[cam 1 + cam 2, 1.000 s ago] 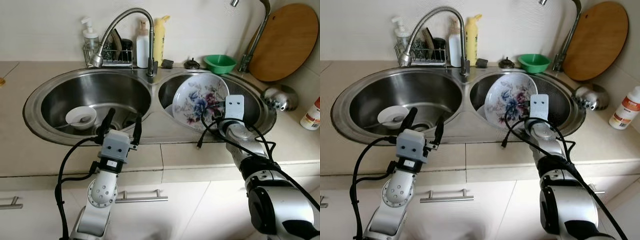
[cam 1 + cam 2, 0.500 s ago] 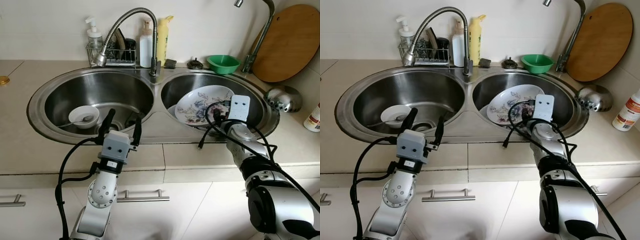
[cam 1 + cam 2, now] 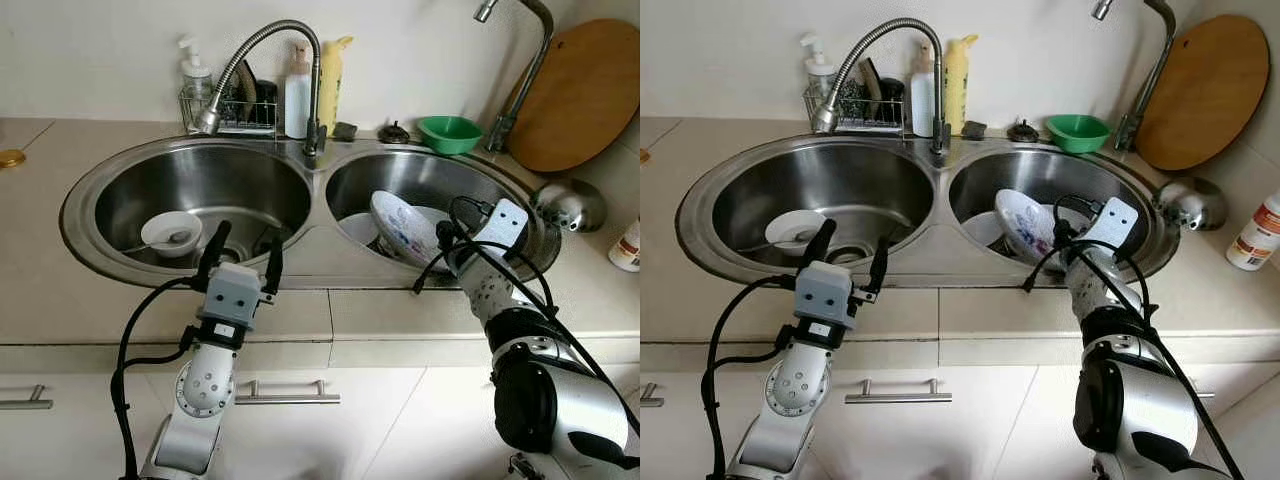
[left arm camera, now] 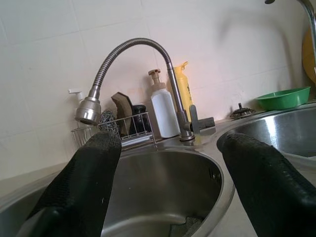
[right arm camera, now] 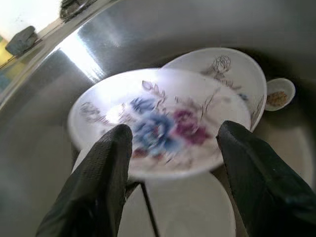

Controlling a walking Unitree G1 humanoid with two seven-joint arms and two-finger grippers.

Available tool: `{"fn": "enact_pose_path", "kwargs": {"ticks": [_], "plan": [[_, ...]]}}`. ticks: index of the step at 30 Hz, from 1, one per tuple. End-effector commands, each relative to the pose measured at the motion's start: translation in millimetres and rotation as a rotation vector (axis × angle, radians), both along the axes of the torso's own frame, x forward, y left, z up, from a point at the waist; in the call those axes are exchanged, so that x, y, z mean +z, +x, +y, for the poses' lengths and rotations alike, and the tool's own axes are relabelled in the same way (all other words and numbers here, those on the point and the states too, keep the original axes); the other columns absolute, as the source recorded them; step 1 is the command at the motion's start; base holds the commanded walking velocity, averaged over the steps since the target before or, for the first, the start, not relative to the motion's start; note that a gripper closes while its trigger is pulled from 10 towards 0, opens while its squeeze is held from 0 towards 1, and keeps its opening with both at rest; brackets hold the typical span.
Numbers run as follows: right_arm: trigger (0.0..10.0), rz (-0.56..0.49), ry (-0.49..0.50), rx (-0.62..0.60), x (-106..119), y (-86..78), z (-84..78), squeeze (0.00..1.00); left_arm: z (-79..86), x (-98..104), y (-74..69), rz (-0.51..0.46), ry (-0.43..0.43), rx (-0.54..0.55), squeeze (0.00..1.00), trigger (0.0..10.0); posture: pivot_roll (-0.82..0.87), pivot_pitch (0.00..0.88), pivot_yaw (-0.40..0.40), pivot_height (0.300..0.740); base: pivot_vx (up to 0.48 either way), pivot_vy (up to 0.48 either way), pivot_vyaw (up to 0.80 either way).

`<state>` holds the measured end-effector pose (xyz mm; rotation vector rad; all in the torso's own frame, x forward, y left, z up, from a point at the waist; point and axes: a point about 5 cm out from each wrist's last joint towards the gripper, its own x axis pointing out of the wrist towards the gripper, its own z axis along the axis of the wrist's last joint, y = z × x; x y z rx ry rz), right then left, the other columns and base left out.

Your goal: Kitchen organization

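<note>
A flowered plate leans tilted inside the right sink basin, blurred in the right wrist view. My right gripper hovers just in front of it, open, with both black fingers clear of the rim. Under and behind it lie a white plate, a second patterned plate and a tiny dish. My left gripper is open over the front rim of the left basin, holding nothing. A small white bowl with a spoon sits in that basin.
A flexible faucet arches over the left basin, with a wire rack and bottles behind. A green bowl, a round wooden board and a steel strainer stand at the back right. A bottle is at the right edge.
The flowered plate stood upright against my right gripper; it has tipped down and now leans low in the right basin. My right wrist swung right. The left arm stayed still.
</note>
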<state>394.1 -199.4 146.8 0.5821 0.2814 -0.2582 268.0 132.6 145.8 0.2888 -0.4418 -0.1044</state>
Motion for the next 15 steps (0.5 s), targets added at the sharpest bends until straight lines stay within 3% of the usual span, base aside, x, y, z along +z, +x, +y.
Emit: {"fn": "enact_pose_path", "kwargs": {"ticks": [1,2,7,10,12,13,15], "plan": [[10.0,0.127,0.063,-0.010,-26,-9.3,4.3,0.09,-2.6,-2,0.1,0.014,0.009,-0.004,0.00,10.0,0.08,0.000,-0.061,0.740,0.000,0.000,0.00],[10.0,0.131,0.052,-0.024,-25,-9.3,2.4,0.00,-2.6,-2,0.0,0.014,0.009,-0.004,0.00,10.0,0.08,0.000,-0.060,0.740,0.000,0.000,0.00],[10.0,0.117,-0.025,-0.083,-13,-6.9,-8.7,0.00,-1.7,-3,-0.4,0.018,0.012,-0.003,0.00,10.0,0.08,0.000,-0.059,0.740,0.000,0.000,0.00],[10.0,0.044,-0.065,-0.082,-1,-3.9,-10.1,0.00,-1.4,-3,-0.3,0.017,0.013,-0.002,0.00,10.0,0.08,0.000,-0.060,0.740,0.000,0.000,0.00],[10.0,-0.146,-0.177,-0.027,28,0.2,-2.6,0.00,-0.8,-2,-0.2,0.012,0.007,-0.001,0.00,10.0,0.07,0.000,-0.058,0.740,0.000,0.000,0.00],[10.0,-0.146,-0.177,-0.027,28,0.2,-2.6,0.00,-0.8,-2,-0.2,0.012,0.007,-0.001,0.00,10.0,0.07,0.000,-0.058,0.740,0.000,0.000,0.00],[10.0,-0.422,-0.310,0.086,64,-5.0,18.0,0.00,-1.0,2,-1.1,-0.007,-0.011,-0.003,0.00,10.0,0.07,0.000,-0.057,0.740,0.000,0.000,0.00]]}}
